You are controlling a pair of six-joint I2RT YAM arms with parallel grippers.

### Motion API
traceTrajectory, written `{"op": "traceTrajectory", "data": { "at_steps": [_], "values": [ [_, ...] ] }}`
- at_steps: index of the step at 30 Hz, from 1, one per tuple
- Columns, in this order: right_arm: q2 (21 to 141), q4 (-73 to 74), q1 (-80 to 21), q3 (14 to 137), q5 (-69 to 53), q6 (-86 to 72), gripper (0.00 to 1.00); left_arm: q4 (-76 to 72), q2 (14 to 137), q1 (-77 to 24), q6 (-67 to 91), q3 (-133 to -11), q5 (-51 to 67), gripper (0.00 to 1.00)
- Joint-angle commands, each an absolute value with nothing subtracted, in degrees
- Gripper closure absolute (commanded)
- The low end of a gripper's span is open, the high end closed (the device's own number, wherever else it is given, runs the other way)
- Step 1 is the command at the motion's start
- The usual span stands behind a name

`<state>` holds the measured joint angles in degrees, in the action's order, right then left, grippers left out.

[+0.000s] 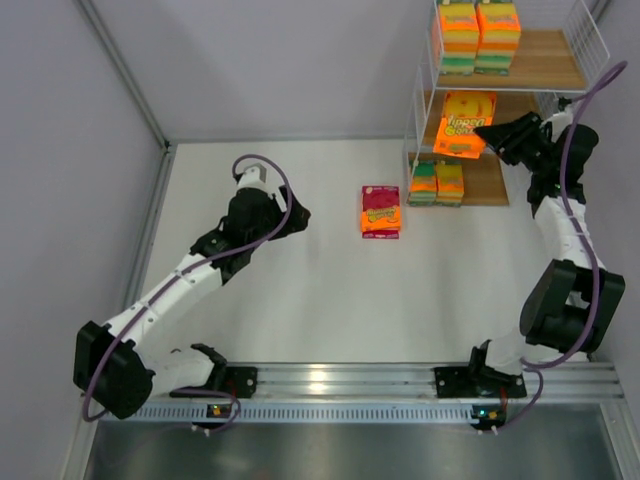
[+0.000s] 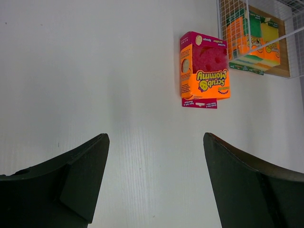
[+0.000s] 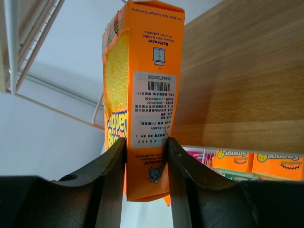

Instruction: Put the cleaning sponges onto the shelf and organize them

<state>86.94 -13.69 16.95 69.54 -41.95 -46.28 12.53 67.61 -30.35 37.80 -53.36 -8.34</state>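
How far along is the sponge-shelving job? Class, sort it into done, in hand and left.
Done: two stacks sit on the shelf's top board, and two packs on its bottom board. In hand: the right end effector grips an orange pack at the middle board, not yet released. Left: the magenta pack lies on the table ahead of the open, empty left end effector.
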Motion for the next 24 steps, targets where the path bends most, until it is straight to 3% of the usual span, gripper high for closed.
{"op": "traceTrajectory", "data": {
  "at_steps": [1,16,24],
  "values": [
    [88.23,-19.95,17.58,74.7,-43.33,-47.55,0.65,11.25,68.12,-30.06,38.06,-55.9,-8.17,0.14],
    [95.09,-20.92,15.12,78.13,-41.66,-47.2,0.61,11.25,67.5,-29.97,38.94,-55.81,-8.97,0.14],
    [94.75,-14.6,13.71,80.16,-39.82,-43.25,0.32,11.25,69.96,-29.97,37.09,-57.74,-4.66,0.14]
  ]
}}
